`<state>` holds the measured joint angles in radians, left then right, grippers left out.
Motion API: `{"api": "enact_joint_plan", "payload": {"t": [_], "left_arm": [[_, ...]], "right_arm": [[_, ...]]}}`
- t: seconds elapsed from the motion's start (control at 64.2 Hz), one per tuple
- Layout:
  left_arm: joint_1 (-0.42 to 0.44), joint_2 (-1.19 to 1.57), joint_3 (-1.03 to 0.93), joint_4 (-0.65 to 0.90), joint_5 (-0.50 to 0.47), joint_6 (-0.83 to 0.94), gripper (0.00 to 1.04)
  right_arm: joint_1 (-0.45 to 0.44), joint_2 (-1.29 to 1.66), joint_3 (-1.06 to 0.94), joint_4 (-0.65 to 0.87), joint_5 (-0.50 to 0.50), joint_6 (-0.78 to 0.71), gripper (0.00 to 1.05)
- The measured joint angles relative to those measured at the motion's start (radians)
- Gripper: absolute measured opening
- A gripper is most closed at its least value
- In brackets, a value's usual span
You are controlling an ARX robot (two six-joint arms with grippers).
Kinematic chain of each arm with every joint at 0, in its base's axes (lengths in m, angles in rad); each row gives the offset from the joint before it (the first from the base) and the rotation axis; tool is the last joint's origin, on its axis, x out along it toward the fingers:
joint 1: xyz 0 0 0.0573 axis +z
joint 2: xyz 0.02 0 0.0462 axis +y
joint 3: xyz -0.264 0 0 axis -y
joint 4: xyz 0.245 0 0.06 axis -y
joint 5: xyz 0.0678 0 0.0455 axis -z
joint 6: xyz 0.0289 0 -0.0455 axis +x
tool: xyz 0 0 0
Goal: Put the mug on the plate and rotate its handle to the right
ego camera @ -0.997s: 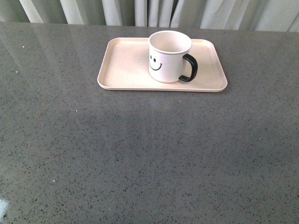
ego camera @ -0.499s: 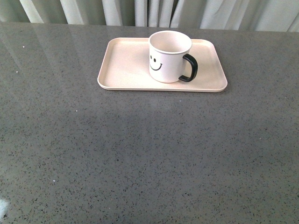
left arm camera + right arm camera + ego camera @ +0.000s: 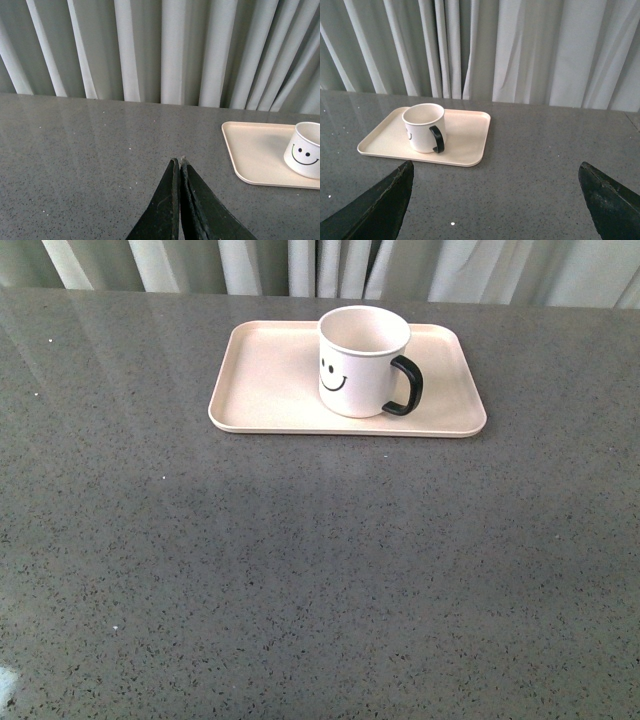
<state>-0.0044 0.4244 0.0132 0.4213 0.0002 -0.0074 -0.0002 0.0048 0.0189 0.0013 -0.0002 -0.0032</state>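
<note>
While the mug (image 3: 362,360) sits on the plate (image 3: 270,390) (handle (image 3: 405,386) right), left tool (image 3: 179,161), pressed together, and right tool (image 3: 495,167), spread, hang distant.

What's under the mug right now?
The plate: the mug stands upright on it, near its middle, handle pointing right. The patch of plate beneath its base is covered, so anything there can't be seen.

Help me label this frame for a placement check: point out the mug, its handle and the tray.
Smiley-face mug (image 3: 360,380): front view, white side wall right of the smile.
Black loop handle (image 3: 417,385): front view, outer curve of the loop.
Pink-cream tray (image 3: 265,380): front view, bare floor left of the mug.
</note>
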Motion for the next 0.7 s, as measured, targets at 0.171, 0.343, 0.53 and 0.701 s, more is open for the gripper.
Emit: {"api": "enact_joint_plan", "payload": {"t": [0.171,0.343,0.53,0.701], "left_arm": [[0.000,-0.074,0.000,-0.070,0.000,0.000,0.01],[0.000,-0.149,0.000,-0.145,0.000,0.000,0.01],[0.000,-0.211,0.000,-0.206,0.000,0.000,0.01],[0.000,-0.246,0.000,-0.242,0.000,0.000,0.01]], "right_arm": [[0.000,0.000,0.000,0.000,0.000,0.000,0.96],[0.000,0.000,0.000,0.000,0.000,0.000,0.96],[0.000,0.000,0.000,0.000,0.000,0.000,0.96],[0.000,0.000,0.000,0.000,0.000,0.000,0.96]]}}
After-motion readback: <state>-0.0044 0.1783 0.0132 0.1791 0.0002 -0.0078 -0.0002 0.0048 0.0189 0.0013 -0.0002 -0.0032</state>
